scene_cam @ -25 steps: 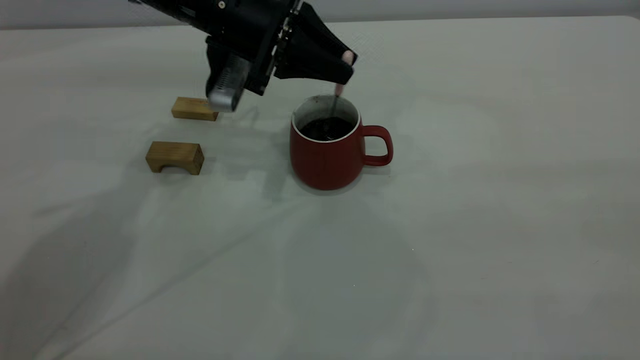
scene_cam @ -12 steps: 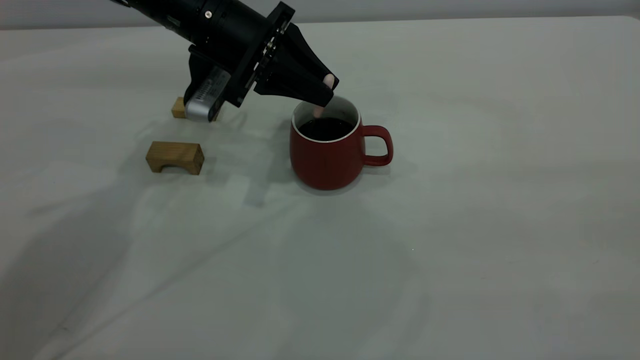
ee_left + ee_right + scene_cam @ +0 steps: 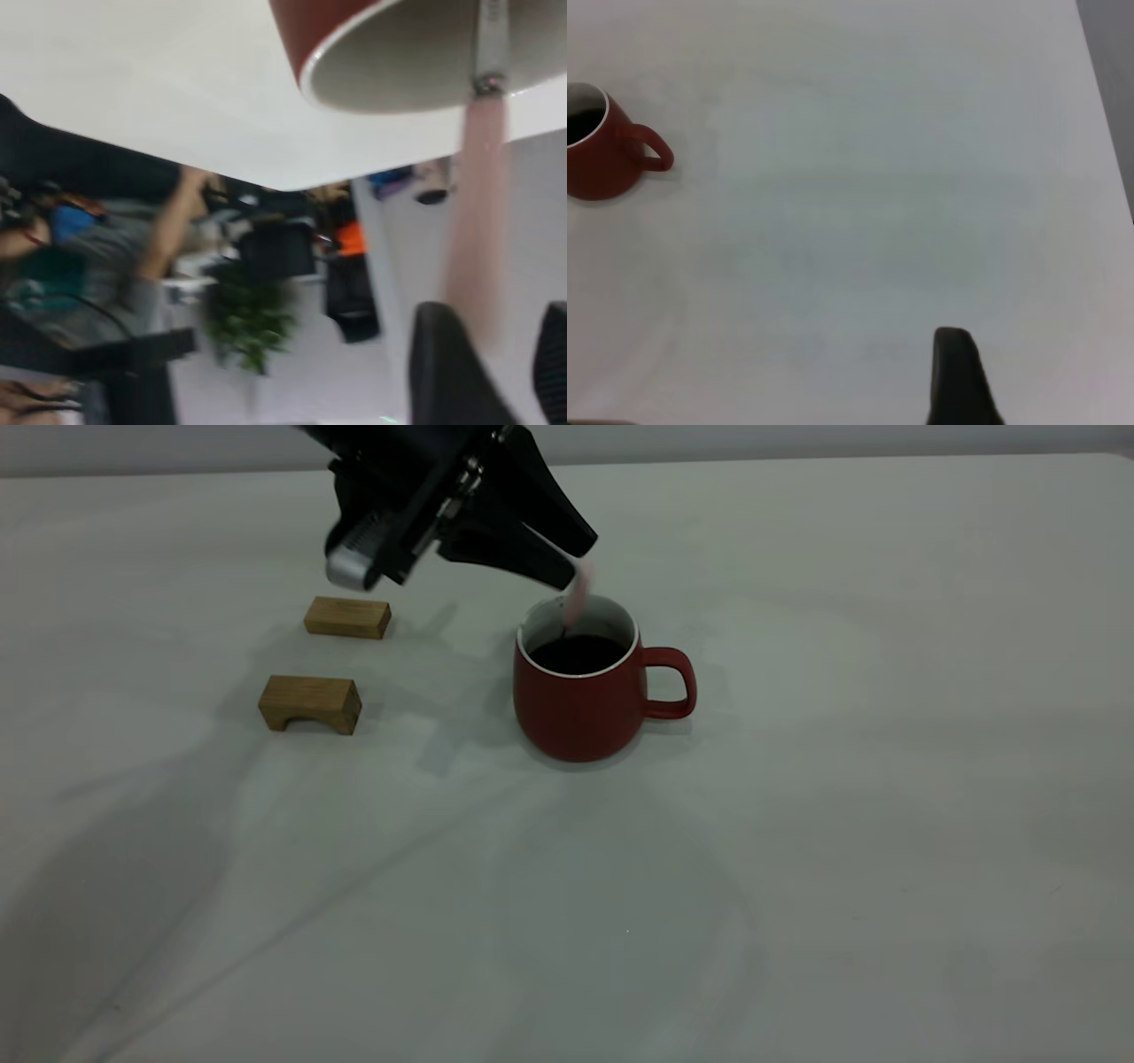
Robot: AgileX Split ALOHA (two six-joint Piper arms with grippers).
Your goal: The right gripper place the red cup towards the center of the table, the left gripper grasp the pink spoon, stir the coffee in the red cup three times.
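The red cup [image 3: 580,700] stands upright mid-table, handle to the right, holding dark coffee [image 3: 578,654]. My left gripper [image 3: 574,560] hangs above the cup's far rim, opened to let go of the pink spoon [image 3: 576,598], which slants down into the coffee with its bowl hidden. In the left wrist view the pink spoon [image 3: 478,204] runs from between the black fingers [image 3: 447,372] to the red cup [image 3: 306,35]. In the right wrist view the red cup [image 3: 598,159] sits far off, and my right gripper shows only as one dark finger [image 3: 957,376] over the bare table [image 3: 877,221].
Two wooden blocks lie left of the cup: a flat one [image 3: 347,617] farther back and an arched one [image 3: 310,703] nearer. The table [image 3: 797,824] stretches wide to the right and front. A person's arm [image 3: 173,221] and a plant [image 3: 248,319] show beyond the table.
The left gripper swung left and dipped toward the cup's rim, then rose again. The spoon shifted from the cup's back right to its back left. The cup stayed put.
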